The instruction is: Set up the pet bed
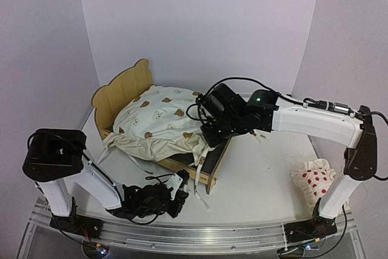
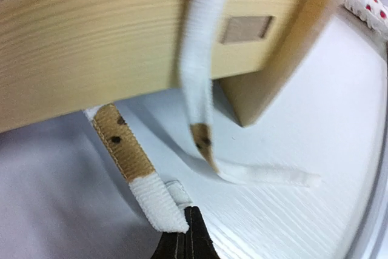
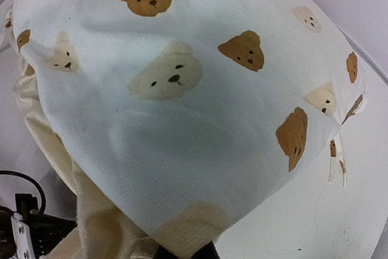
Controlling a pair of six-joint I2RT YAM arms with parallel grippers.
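The pet bed [image 1: 124, 89] stands on the worktop [image 1: 260, 168] left of centre in the top view. It lies slantwise, with its eared headboard toward 10 o'clock and its foot end toward 4 o'clock. The bear-print cushion [image 1: 159, 118] is heaped over it and spills past the rail at 7 o'clock. The right gripper [image 1: 209, 133] sits at the cushion's 3 o'clock edge, above the foot end. The left gripper [image 1: 180, 187] lies low near the worktop, at 6 o'clock from the bed. The dotted pillow [image 1: 312, 179] rests well apart at 4 o'clock, beside the right arm's base.

In the left wrist view the pet bed's [image 2: 91, 40] pale wooden rail fills the upper half, with a corner post at 2 o'clock. A white tie [image 2: 197, 65] hangs across the rail down to the worktop [image 2: 291, 137]. A printed tie [image 2: 130, 156] runs from 10 o'clock to the left gripper [image 2: 185, 238]. Its jaws are pressed together and the tie's white end touches them; whether it is caught I cannot tell. The pillow [image 2: 367, 1] shows at 1 o'clock.

In the right wrist view the cushion [image 3: 182, 107] covers nearly everything, with the worktop [image 3: 339, 222] bare at 4 o'clock. The cloth narrows toward 6 o'clock into the right gripper [image 3: 188, 252], whose jaws pinch it; only a dark sliver of them shows.
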